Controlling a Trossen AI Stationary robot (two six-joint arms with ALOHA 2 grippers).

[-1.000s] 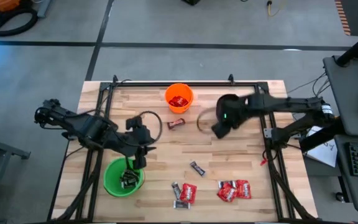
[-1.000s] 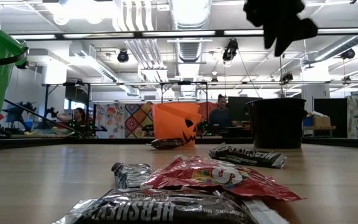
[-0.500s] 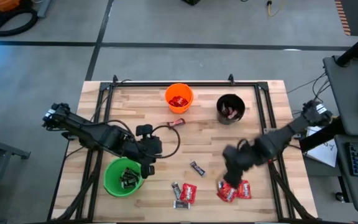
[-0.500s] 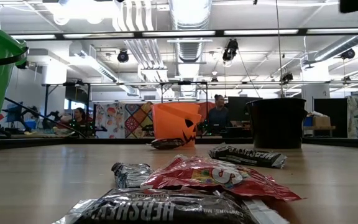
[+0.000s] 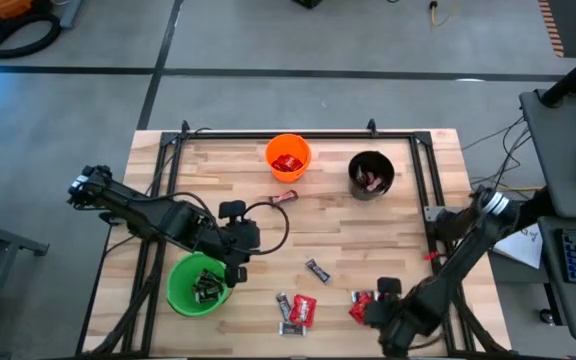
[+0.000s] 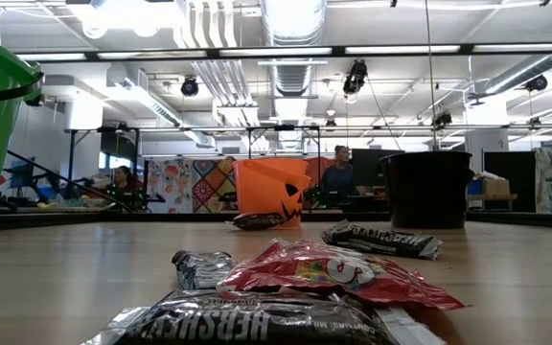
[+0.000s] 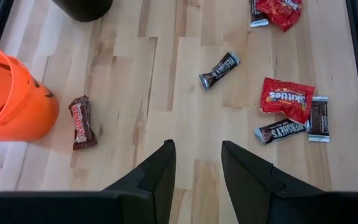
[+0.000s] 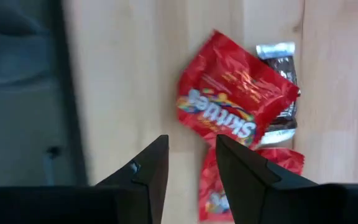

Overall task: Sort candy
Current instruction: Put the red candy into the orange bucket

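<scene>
Grasp is the step I judge myself in: right end effector (image 8: 188, 165), fingers closing and empty, hangs over the red packets (image 8: 235, 102) near the bench (image 5: 368, 240) front edge, needing a short descent next.

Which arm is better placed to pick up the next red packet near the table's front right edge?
Right. The right gripper hangs directly over the red packets, jaws closing with a packet just ahead. The left gripper is by the green cup, farther off.
</scene>
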